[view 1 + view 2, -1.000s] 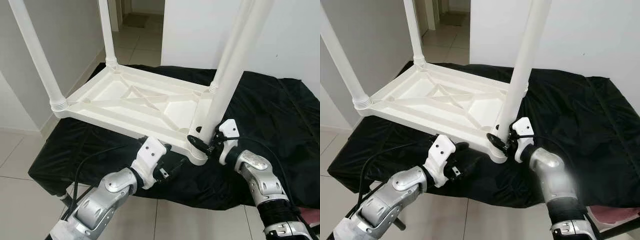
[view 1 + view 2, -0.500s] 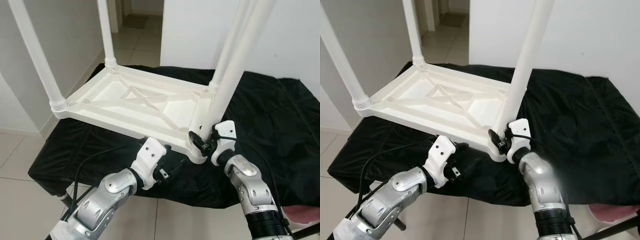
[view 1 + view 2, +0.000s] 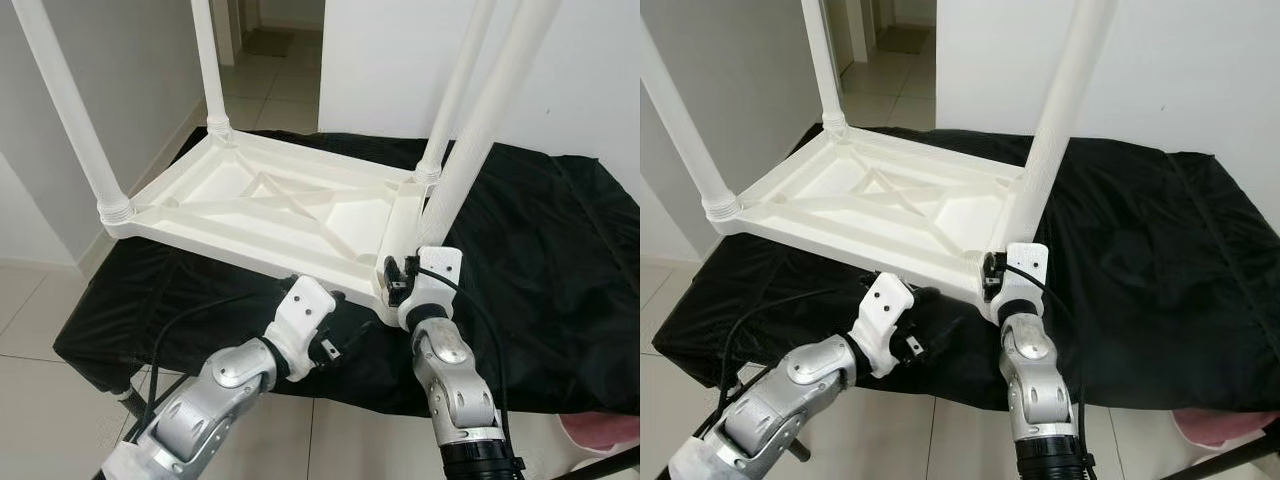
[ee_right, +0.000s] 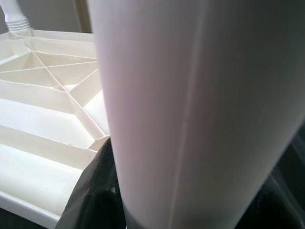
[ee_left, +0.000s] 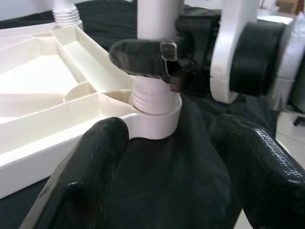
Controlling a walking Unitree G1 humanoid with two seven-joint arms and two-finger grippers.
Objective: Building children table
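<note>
The white children's table (image 3: 270, 215) lay upside down on a black cloth (image 3: 520, 250), four legs pointing up. The near right leg (image 3: 470, 150) stood in its corner socket (image 5: 155, 112). The right gripper (image 3: 397, 281) reached up from below, its fingers clamped around that leg's base. The left gripper (image 3: 345, 335) hovered above the cloth just beside the socket, fingers (image 5: 95, 162) spread, holding nothing.
</note>
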